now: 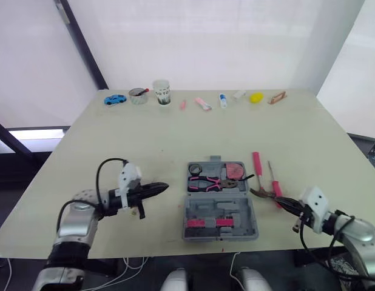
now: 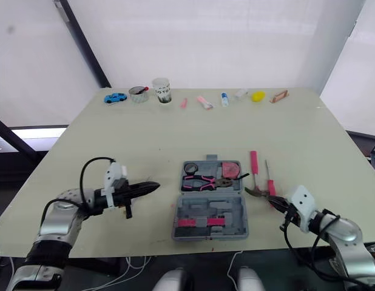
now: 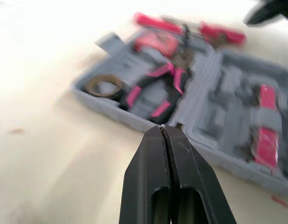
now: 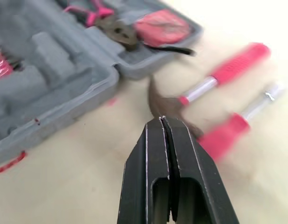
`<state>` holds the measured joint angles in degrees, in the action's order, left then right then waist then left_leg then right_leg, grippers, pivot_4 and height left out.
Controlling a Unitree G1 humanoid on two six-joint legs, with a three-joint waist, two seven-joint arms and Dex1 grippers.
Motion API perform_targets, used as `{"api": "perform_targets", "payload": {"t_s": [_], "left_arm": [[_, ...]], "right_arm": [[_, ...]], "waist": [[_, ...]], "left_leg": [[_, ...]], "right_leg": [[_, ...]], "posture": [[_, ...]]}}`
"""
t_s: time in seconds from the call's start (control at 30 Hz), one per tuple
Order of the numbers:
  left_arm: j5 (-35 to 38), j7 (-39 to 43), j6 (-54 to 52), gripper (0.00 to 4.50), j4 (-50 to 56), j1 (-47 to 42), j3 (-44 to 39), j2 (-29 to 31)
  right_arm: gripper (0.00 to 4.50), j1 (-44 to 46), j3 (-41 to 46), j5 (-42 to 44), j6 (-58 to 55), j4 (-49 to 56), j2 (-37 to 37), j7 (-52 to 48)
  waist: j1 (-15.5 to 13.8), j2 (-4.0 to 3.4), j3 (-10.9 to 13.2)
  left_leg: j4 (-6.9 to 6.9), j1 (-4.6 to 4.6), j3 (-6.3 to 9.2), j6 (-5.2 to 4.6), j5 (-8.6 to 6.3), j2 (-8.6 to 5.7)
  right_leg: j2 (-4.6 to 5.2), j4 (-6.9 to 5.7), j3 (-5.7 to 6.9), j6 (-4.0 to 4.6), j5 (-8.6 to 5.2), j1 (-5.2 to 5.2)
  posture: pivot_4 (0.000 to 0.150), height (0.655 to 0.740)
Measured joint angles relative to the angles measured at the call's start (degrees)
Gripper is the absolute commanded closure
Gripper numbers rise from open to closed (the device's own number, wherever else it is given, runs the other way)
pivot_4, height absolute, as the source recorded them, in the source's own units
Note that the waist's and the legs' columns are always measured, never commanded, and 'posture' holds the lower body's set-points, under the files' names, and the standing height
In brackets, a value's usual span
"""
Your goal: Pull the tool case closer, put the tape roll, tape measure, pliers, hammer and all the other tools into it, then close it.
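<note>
Tool case [image 1: 221,209], open, near tabletop [image 1: 175,133] front: tape roll [image 1: 195,169], pliers [image 1: 209,182] and probable tape measure [image 1: 235,171] stowed; hammer [image 1: 256,167] and screwdriver [image 1: 275,191] loose at 3 o'clock; left gripper [image 1: 165,187] at 9 o'clock and right gripper [image 1: 279,200] at 4 o'clock pinched together, empty.

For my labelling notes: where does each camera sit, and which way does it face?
Left eye view: on head, facing forward and down at the open tool case; both arms show.
Right eye view: beside it, same scene.
Left wrist view: behind left gripper, jaws shut, facing the pliers.
Right wrist view: behind right gripper, jaws shut, facing the hammer.
All share the case.
</note>
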<state>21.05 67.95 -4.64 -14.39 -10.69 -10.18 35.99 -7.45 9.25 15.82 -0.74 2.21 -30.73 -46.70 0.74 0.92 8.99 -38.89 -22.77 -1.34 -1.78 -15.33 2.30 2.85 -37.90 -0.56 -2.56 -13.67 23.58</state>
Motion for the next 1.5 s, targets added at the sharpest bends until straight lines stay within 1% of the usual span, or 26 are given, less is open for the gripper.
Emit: {"api": "perform_targets", "payload": {"t_s": [0.13, 0.17, 0.2, 0.23, 0.27, 0.33, 0.37, 0.4, 0.43, 0.47, 0.5, 0.53, 0.57, 0.63, 0.8, 0.93, 0.97, 1.03, 1.17, 1.27, 1.37, 1.5], "left_arm": [[1.91, -2.76, -0.09, 4.46, 2.59, 6.6, -5.53, 1.01], [2.33, -3.92, -0.04, 3.96, 3.03, 9.53, -7.56, 1.2], [2.62, -4.69, -0.03, 3.81, 3.05, 11.25, -8.81, 1.27], [2.83, -5.69, 0.11, 3.39, 3.12, 13.01, -10.24, 1.25], [3.12, -6.68, 0.36, 3.02, 3.15, 14.58, -11.81, 1.12], [3.91, -8.77, 0.83, 2.08, 3.22, 17.02, -14.64, 0.52], [4.04, -9.79, 1.08, 1.68, 3.44, 18.24, -15.74, 0.2], [4.15, -10.34, 1.21, 1.07, 3.71, 18.9, -16.35, -0.21], [4.59, -11.56, 1.55, 0.94, 4.49, 20.6, -17.04, -1.02], [4.65, -13.04, 1.74, 0.7, 5.91, 22.98, -17.9, -2.06], [4.65, -13.16, 1.78, 0.5, 6.13, 23.18, -18.01, -2.22], [4.91, -14.14, 2.1, 0.16, 7.58, 25.34, -18.62, -3.3], [5.14, -15.39, 2.2, 0.0, 9.48, 27.36, -19.11, -4.42], [5.22, -16.91, 2.15, 0.0, 11.41, 30.13, -19.06, -6.0], [5.07, -18.69, 2.14, 0.0, 13.28, 29.97, -18.2, -6.47], [4.47, -20.7, 1.82, 0.0, 14.16, 28.61, -15.9, -6.8], [4.08, -21.4, 1.31, 0.0, 14.61, 28.28, -15.23, -6.91], [3.06, -23.01, 0.01, 0.0, 15.63, 27.6, -13.58, -6.95], [-0.84, -29.02, -3.62, 0.0, 17.53, 24.99, -9.92, -7.38], [-2.74, -33.24, -6.92, 0.0, 20.58, 22.8, -6.35, -9.41], [-4.02, -36.89, -10.86, 0.0, 23.37, 20.76, -3.62, -10.25], [-6.81, -41.12, -15.95, 0.0, 23.68, 18.3, -1.4, -10.13]], "right_arm": [[4.5, -5.42, 5.15, 2.35, 0.77, 0.73, 0.43, 1.75], [4.25, -7.33, 7.26, 3.42, 0.92, 0.79, 0.75, 2.43], [3.99, -8.48, 8.64, 4.08, 0.98, 0.76, 0.91, 2.81], [3.78, -9.83, 10.31, 5.05, 1.03, 0.76, 1.3, 3.08], [3.42, -11.07, 11.88, 6.16, 1.18, 0.82, 1.82, 3.22], [2.46, -13.61, 13.99, 8.16, 1.44, 0.83, 2.53, 2.84], [2.03, -14.77, 14.67, 9.14, 1.56, 0.8, 3.06, 2.4], [1.42, -15.2, 15.02, 9.74, 1.74, 0.79, 3.33, 2.05], [1.27, -16.63, 16.19, 10.98, 2.31, 0.44, 3.89, 1.17], [0.96, -17.3, 16.87, 11.29, 3.37, -0.82, 4.02, 0.6], [0.78, -17.36, 16.97, 11.32, 3.51, -0.93, 4.05, 0.56], [0.48, -18.38, 18.14, 11.5, 4.26, -1.97, 4.21, 0.25], [0.07, -19.24, 19.13, 11.82, 5.2, -3.19, 4.73, 0.02], [0.02, -20.6, 19.75, 12.07, 6.03, -4.08, 5.95, -0.04], [0.02, -19.55, 19.69, 10.49, 6.77, -3.18, 6.4, 2.19], [0.02, -17.69, 18.25, 10.55, 4.5, 1.02, 4.92, 3.13], [0.02, -17.13, 17.98, 11.49, 2.94, 2.72, 4.26, 2.93], [0.02, -16.18, 17.15, 13.53, -0.19, 6.64, 2.08, 1.94], [0.02, -11.67, 13.61, 14.78, -4.94, 10.6, -0.99, 0.88], [0.02, -6.02, 10.16, 15.08, -8.14, 11.8, -2.81, 0.61], [0.02, -2.54, 6.45, 18.46, -11.32, 16.78, -4.85, -3.42], [0.02, 3.18, -0.22, 17.29, -12.99, 17.63, -6.68, -6.94]], "waist": [[-0.04, -0.01, 0.01], [-0.04, -0.01, 0.01], [-0.05, -0.01, 0.01], [-0.09, 0.0, 0.01], [-0.11, 0.0, 0.01], [-0.25, 0.0, 0.01], [-0.28, 0.0, 0.01], [-0.27, 0.0, 0.01], [-0.28, -0.02, 0.01], [-0.2, 0.02, 0.0], [-0.19, 0.03, 0.0], [-0.12, 0.03, -0.01], [-0.11, 0.05, -0.02], [-0.14, 0.06, -0.03], [-0.15, 0.04, -0.03], [-0.09, 0.02, -0.04], [-0.09, 0.03, -0.04], [-0.14, 0.04, -0.03], [-0.16, 0.08, -0.03], [-0.16, 0.08, -0.02], [-0.17, 0.12, -0.04], [-0.13, 0.15, -0.02]], "left_leg": [[0.03, 0.01, -0.08, 0.01, -0.01, 0.05], [0.06, 0.02, -0.11, 0.01, -0.01, 0.07], [0.07, 0.02, -0.12, 0.01, -0.01, 0.08], [0.07, 0.02, -0.13, 0.01, -0.01, 0.08], [0.07, 0.02, -0.12, 0.01, -0.01, 0.08], [0.07, 0.03, -0.11, 0.01, -0.01, 0.12], [0.07, 0.04, -0.1, 0.02, -0.01, 0.13], [0.07, 0.04, -0.12, 0.02, -0.01, 0.14], [0.07, 0.06, -0.15, 0.02, -0.01, 0.14], [0.07, 0.06, -0.17, 0.03, -0.02, 0.15], [0.07, 0.06, -0.17, 0.03, -0.02, 0.16], [0.13, 0.07, -0.25, 0.04, -0.03, 0.16], [0.25, 0.07, -0.27, 0.04, -0.02, 0.17], [0.45, 0.1, -0.31, 0.04, -0.02, 0.13], [0.44, 0.12, -0.33, 0.04, -0.02, 0.08], [0.44, 0.14, -0.43, 0.03, -0.02, 0.05], [0.44, 0.13, -0.43, 0.03, -0.02, 0.05], [0.47, 0.12, -0.45, 0.03, -0.02, 0.04], [0.46, 0.11, -0.42, 0.03, -0.02, 0.03], [0.42, 0.13, -0.45, 0.02, -0.01, -0.02], [0.45, 0.11, -0.31, 0.02, -0.01, -0.06], [0.48, 0.09, -0.2, 0.02, -0.01, -0.08]], "right_leg": [[0.09, 0.04, -0.07, 0.2, -0.12, 0.0], [0.14, 0.05, -0.09, 0.2, -0.12, 0.01], [0.15, 0.06, -0.1, 0.2, -0.13, 0.01], [0.17, 0.06, -0.09, 0.19, -0.13, 0.02], [0.18, 0.06, -0.09, 0.19, -0.14, 0.02], [0.23, 0.06, -0.07, 0.18, -0.15, 0.02], [0.24, 0.06, -0.05, 0.15, -0.17, 0.02], [0.25, 0.06, -0.07, 0.14, -0.18, 0.03], [0.3, 0.06, -0.08, -0.01, -0.26, 0.02], [0.32, 0.08, -0.1, -0.03, -0.28, 0.04], [0.34, 0.08, -0.11, -0.03, -0.28, 0.04], [0.43, 0.1, -0.15, -0.02, -0.27, 0.06], [0.68, 0.21, -0.18, -0.01, -0.27, 0.08], [0.72, 0.3, -0.16, 0.01, -0.27, 0.1], [0.69, 0.27, -0.14, -0.02, -0.28, 0.12], [0.48, 0.27, -0.22, 0.0, -0.27, 0.12], [0.45, 0.28, -0.23, 0.17, -0.16, 0.12], [0.42, 0.3, -0.23, 0.18, -0.16, 0.12], [0.34, 0.3, -0.23, 0.17, -0.15, 0.12], [0.3, 0.27, -0.3, 0.13, -0.11, 0.1], [0.13, 0.28, -0.26, 0.13, -0.1, 0.08], [0.05, 0.29, -0.2, -0.03, 0.0, 0.09]], "posture": [[0.15, 0.74], [0.15, 0.74], [0.15, 0.74], [0.15, 0.74], [0.15, 0.74], [0.15, 0.74], [0.15, 0.74], [0.15, 0.74], [0.15, 0.74], [0.15, 0.74], [0.15, 0.74], [0.15, 0.74], [0.15, 0.74], [0.15, 0.74], [0.15, 0.74], [0.15, 0.74], [0.15, 0.74], [0.15, 0.74], [0.15, 0.74], [0.15, 0.74], [0.15, 0.74], [0.15, 0.74]]}}
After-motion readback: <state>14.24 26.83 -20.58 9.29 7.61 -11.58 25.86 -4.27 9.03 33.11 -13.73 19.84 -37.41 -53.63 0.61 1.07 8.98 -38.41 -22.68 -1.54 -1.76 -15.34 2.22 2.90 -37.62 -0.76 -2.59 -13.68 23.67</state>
